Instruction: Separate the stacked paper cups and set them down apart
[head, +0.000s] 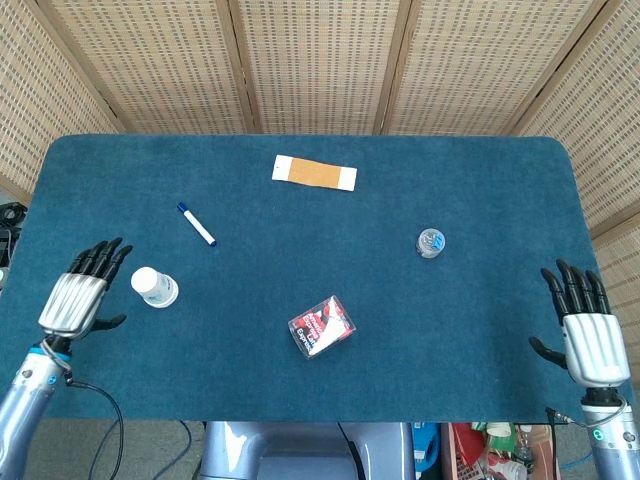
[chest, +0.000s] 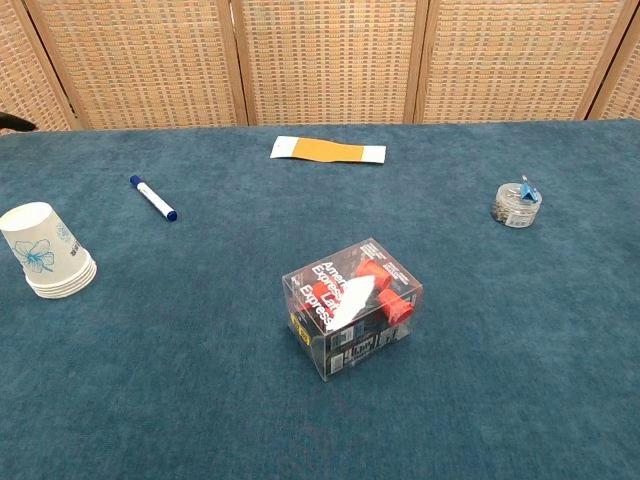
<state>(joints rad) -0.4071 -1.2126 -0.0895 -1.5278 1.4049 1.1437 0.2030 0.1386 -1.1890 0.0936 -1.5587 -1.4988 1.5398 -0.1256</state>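
A stack of white paper cups (head: 154, 287) (chest: 46, 251) with a blue flower print stands upside down on the left side of the blue table. My left hand (head: 81, 295) hovers just left of the stack in the head view, fingers spread and holding nothing; only a dark fingertip (chest: 14, 122) shows at the left edge of the chest view. At the table's right front edge my right hand (head: 586, 328) is open, fingers apart, far from the cups.
A clear box with red items (head: 322, 325) (chest: 350, 306) sits front centre. A blue-capped marker (head: 197, 224) (chest: 153, 198) lies behind the cups. An orange-and-white strip (head: 314, 172) (chest: 327, 150) lies at the back, a small clear jar (head: 430, 242) (chest: 516, 204) to the right.
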